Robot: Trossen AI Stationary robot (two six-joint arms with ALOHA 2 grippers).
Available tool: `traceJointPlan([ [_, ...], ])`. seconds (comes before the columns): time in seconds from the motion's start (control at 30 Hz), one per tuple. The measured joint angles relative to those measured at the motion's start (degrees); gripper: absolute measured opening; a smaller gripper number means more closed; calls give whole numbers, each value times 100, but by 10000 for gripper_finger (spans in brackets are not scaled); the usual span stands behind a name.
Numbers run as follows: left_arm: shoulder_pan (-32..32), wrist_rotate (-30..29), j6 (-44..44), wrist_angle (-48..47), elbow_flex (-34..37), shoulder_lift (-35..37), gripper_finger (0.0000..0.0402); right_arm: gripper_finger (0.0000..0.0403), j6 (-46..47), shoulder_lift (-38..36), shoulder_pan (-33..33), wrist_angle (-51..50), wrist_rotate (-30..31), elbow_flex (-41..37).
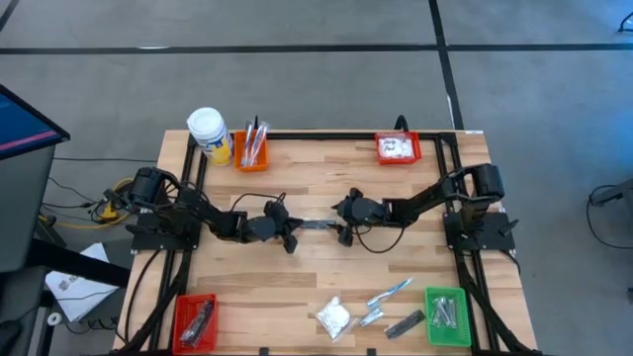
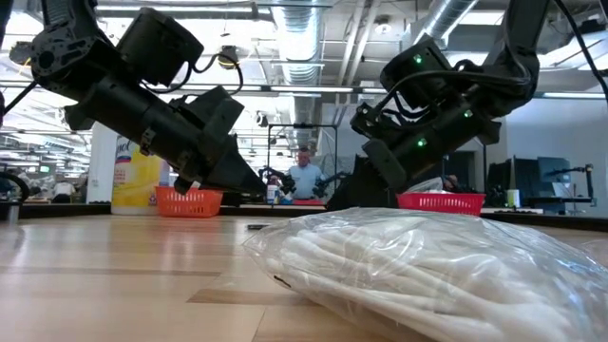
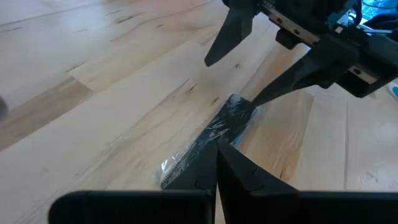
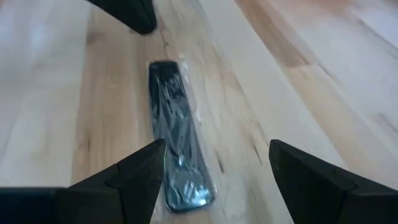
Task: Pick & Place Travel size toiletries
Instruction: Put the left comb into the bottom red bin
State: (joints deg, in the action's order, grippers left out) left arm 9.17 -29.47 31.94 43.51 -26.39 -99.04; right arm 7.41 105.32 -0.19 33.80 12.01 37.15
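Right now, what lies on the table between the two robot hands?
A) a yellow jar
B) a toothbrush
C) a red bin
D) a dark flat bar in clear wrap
D: the dark flat bar lies on the wood between the shut left hand and the open right hand.

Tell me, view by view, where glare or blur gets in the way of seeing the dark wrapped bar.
Left wrist view: the bar's wrapper throws bright glints, and the left claw's fingers look soft. Right wrist view: the bar is slightly smeared with shiny streaks; the right claw frames it. Low view: a blurred white packet fills the foreground and only the bar's dark end shows.
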Motion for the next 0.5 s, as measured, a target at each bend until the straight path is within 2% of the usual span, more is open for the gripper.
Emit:
traceJointPlan([
  [0.23,0,2,0,54,-42,-112,0,279,-7,0,55,-95,-241,0],
  [0.5,-59,354,-221,59,-669,-850,0,279,-143,-4,50,-57,-468,-2],
])
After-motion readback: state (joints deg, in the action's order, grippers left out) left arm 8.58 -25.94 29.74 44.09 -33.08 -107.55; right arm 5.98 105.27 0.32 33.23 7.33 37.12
